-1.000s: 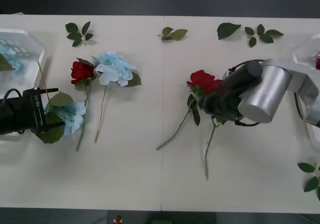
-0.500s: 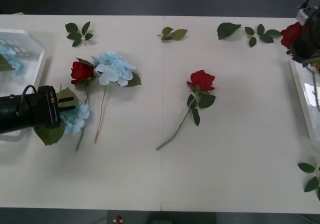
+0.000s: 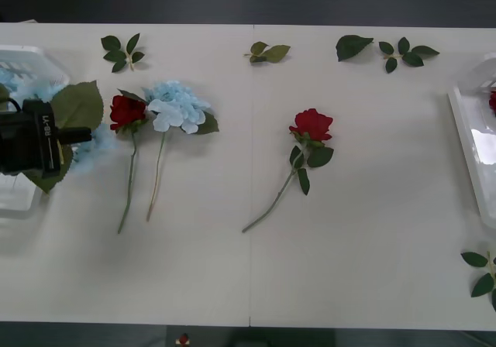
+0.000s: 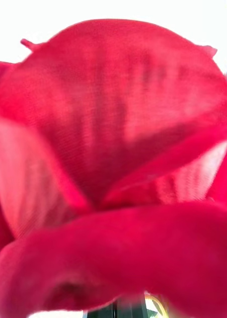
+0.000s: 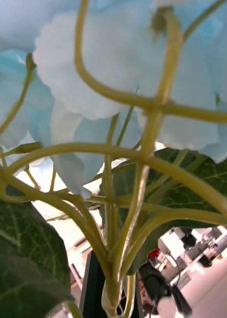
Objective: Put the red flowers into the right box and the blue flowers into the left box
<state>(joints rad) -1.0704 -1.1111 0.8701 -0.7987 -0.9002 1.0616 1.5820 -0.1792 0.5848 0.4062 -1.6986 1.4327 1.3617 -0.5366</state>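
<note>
Blue flowers are in play on the left: one pale-blue hydrangea cluster [image 3: 91, 147] is carried by the left gripper [image 3: 74, 135], its big green leaf [image 3: 77, 105] fanned above the black wrist, right at the near edge of the left box [image 3: 35, 60], where another blue cluster [image 3: 9, 84] is already lying. In the left wrist view the branching green stem [image 5: 115, 278] is seen running down into the fingers, so the grip is judged closed on that stem, with the head pointing away from the box. The drop, then, is a short carry further left. On the other side, a red rose head [image 4: 113, 164] is pressed close against the right wrist camera; those fingers are closed on its stem. The right box [image 3: 471, 130] is seen at the table's right edge. Left on the table: a red rose [image 3: 127, 111] touching a blue hydrangea [image 3: 177, 105], nearer the left arm, stems running toward the robot, and a lone rose [image 3: 311, 124] mid-table.
</note>
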